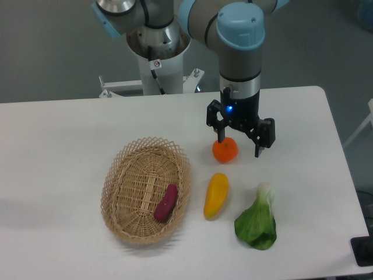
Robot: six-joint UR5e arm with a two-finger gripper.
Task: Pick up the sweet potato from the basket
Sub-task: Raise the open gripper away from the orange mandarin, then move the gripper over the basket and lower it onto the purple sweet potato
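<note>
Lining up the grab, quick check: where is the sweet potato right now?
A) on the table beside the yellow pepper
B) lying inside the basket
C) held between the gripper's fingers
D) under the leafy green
B: the sweet potato lies on the floor of the basket, while the open gripper hangs over by the orange, holding nothing.

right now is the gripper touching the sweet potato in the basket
Apart. The camera view shows the gripper open above the table by the orange fruit, while the sweet potato lies in the basket, with bare table between them.
</note>
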